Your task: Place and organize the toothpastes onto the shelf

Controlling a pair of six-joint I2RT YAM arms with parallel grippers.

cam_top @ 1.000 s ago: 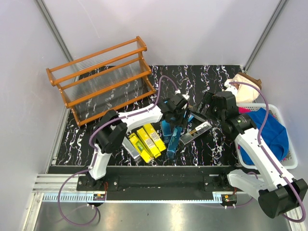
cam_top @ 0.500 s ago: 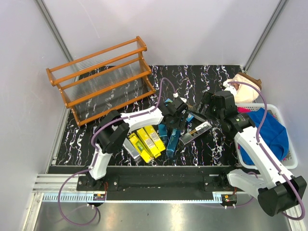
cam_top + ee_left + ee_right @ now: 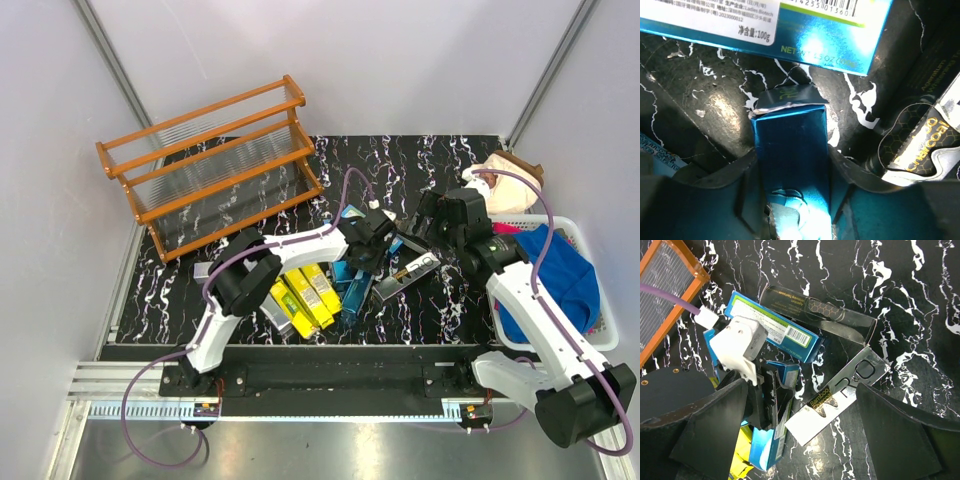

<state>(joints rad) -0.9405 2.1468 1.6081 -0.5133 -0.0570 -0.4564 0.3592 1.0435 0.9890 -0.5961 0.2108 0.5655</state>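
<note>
Clamping a blue carton (image 3: 790, 135), the left pincer (image 3: 792, 167) faces a teal box (image 3: 765, 25) printed "100g" — right pincer (image 3: 800, 387) gapes.

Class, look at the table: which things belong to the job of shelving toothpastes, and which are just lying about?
Belong to the job: shelf; yellow cartons; blue carton gripped in the left tool; barcoded blue carton; black carton; silver carton.

Just lying about: basket; blue cloth in it; beige item beyond it.
</note>
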